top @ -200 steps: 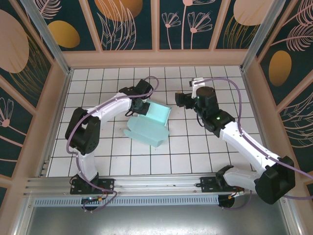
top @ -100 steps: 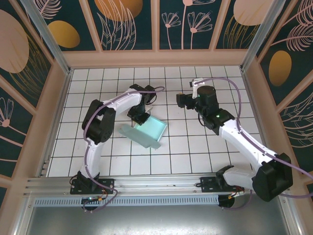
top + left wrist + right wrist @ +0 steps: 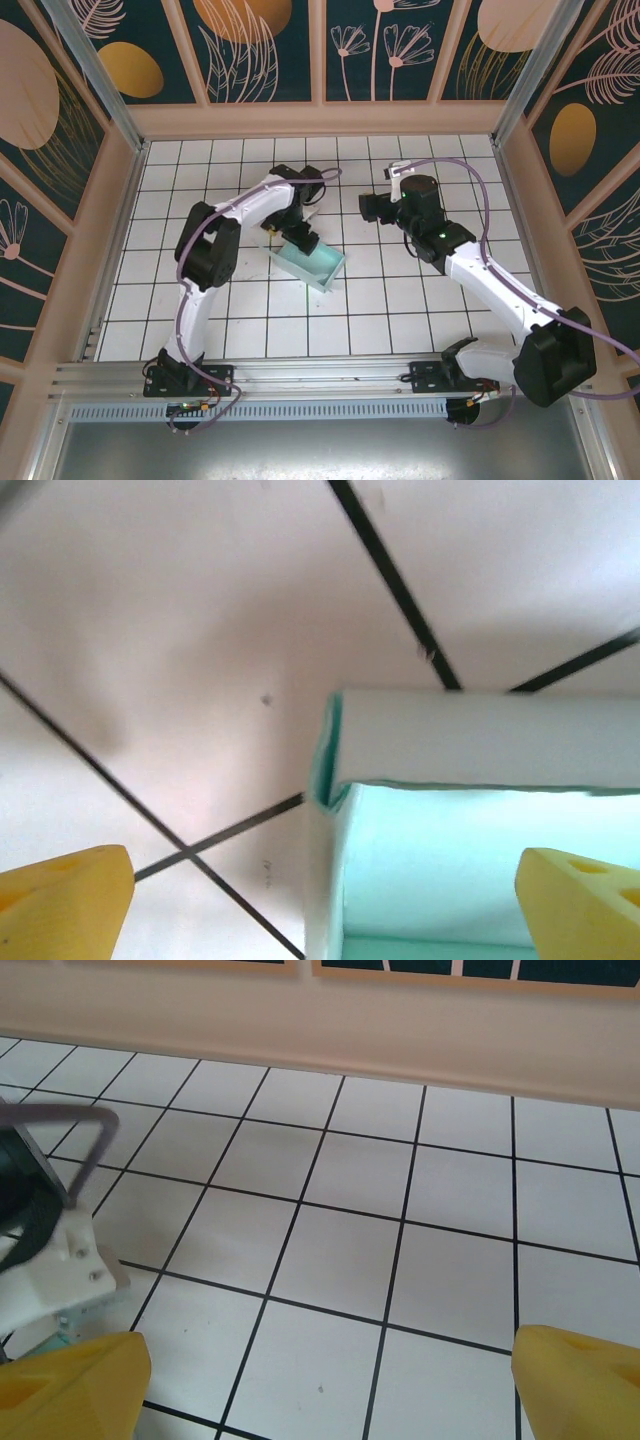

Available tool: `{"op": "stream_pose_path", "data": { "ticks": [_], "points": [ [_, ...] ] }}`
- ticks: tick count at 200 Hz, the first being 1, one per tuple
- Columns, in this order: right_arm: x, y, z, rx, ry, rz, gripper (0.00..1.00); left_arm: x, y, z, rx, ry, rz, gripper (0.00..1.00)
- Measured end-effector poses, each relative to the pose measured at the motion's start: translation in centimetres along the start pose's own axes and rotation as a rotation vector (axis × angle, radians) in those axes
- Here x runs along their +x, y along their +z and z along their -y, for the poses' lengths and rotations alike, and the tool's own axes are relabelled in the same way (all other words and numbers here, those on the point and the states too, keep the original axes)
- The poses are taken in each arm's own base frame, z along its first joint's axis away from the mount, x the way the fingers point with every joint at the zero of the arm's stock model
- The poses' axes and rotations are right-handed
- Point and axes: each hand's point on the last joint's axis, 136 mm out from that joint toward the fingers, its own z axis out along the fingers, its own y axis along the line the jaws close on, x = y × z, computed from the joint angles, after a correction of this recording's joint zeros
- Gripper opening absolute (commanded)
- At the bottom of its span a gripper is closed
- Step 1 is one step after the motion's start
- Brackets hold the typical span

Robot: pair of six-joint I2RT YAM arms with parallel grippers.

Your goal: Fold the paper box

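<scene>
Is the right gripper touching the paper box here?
Apart. The top view shows bare white tiles between the right gripper and the paper box.

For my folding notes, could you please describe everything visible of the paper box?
The paper box is pale mint thin card, folded into a shallow open-topped rectangular tray with low walls. It sits askew on the white tiled table, under the left gripper, whose open jaws straddle one corner without visibly touching it.
</scene>
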Motion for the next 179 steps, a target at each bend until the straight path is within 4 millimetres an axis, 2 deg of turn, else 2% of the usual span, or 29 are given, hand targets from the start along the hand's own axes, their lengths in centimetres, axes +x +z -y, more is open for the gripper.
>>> {"op": "stream_pose_path", "data": {
  "ticks": [30,51,72,96,112,129,156,179],
  "points": [
    [0.2,0.4,-0.7,-0.038,0.002,0.001,0.94,-4.0,-6.0,-1.5,-0.038,-0.143,0.294,0.99],
    [0.8,1.0,-1.0,-0.051,0.01,-0.019,0.94,-4.9,-10.9,-3.6,-0.082,-0.265,0.497,0.99],
    [2.0,2.0,-1.3,-0.064,0.01,-0.06,0.94,-3.9,-15.2,-6.2,-0.117,-0.395,0.679,0.99],
    [4.2,3.6,-2.5,-0.089,0.003,-0.13,0.94,-0.5,-18.7,-9.2,-0.118,-0.561,0.848,0.99],
    [5.5,4.9,-4.3,-0.119,-0.019,-0.177,0.95,1.9,-20.0,-10.8,-0.11,-0.654,0.921,0.99],
    [7.2,6.3,-7.4,-0.174,-0.057,-0.229,0.94,4.3,-20.9,-12.0,-0.107,-0.738,0.983,0.99],
    [9.9,8.3,-11.9,-0.238,-0.112,-0.3,0.93,7.7,-20.4,-12.2,-0.089,-0.81,1.02,0.99],
    [12.4,9.9,-14.1,-0.244,-0.132,-0.358,0.92,9.9,-19.4,-12.1,-0.068,-0.846,1.025,0.99]
  ]
}}
